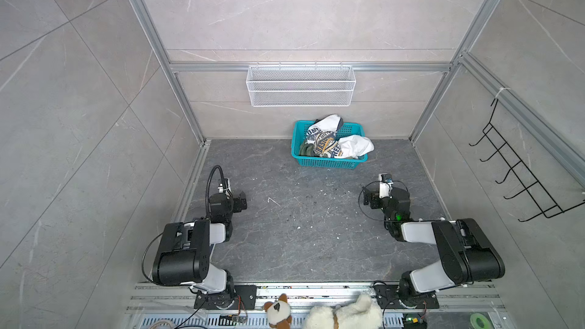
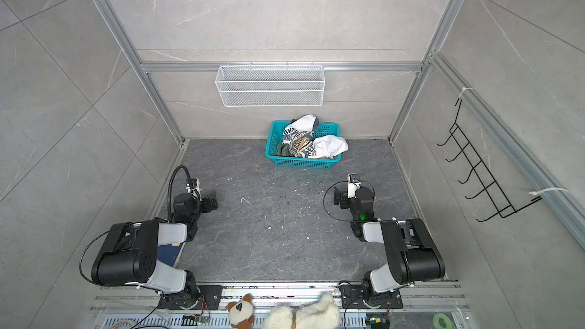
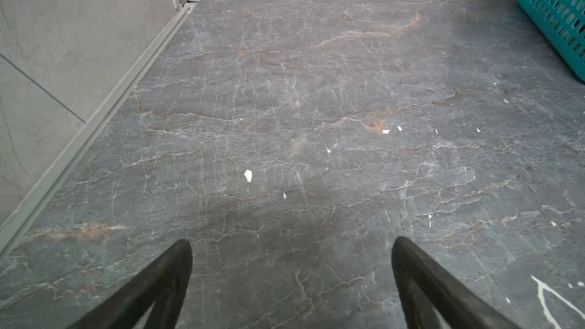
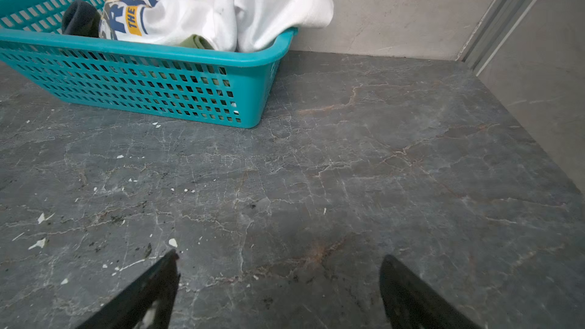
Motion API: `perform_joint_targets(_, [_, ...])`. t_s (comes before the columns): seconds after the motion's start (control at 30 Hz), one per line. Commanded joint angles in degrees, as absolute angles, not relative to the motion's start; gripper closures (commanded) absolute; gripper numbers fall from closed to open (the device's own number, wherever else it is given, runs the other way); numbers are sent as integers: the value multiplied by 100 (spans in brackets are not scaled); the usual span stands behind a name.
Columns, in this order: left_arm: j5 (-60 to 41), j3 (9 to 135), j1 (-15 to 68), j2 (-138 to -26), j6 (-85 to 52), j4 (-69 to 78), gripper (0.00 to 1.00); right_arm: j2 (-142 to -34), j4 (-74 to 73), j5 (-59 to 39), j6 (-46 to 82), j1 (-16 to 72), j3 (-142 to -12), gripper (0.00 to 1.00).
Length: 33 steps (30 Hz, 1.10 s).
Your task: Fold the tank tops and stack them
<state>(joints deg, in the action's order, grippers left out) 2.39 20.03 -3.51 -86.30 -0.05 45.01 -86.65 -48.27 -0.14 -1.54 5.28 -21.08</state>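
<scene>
tank tops [image 1: 332, 142] heaped in basket [image 1: 326, 163]
white top [image 1: 357, 145] drapes over its rim; left gripper [image 3: 291, 242] and right gripper [image 4: 280, 256] hang wide open above the table [image 1: 300, 232], holding nothing.

Even, diffuse light from above, faint soft shadows, slight overall blur (wide-angle stretch at wrist-view edges).

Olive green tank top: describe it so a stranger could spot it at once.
By the back wall, a teal basket stands on the dark stone table. At its left end in a top view, beside the white tank top, lies the crumpled olive green tank top, the only green cloth there.
</scene>
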Motion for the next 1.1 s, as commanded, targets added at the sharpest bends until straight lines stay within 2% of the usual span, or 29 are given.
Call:
perform_joint_targets(0.0, [136,2152,-367,-8569,-49,4632,0,-8684,-4906,58,-107,523,-2120,1])
perform_joint_targets(0.93, [278,2008,-193,-8421,131,4757,0,-8659,-4950,24,-127,521,-2087,1])
perform_joint_targets(1.07, [1204,2008,238,-7707,284,4216,0,-8334,-5185,-60,-171,527,-1832,1])
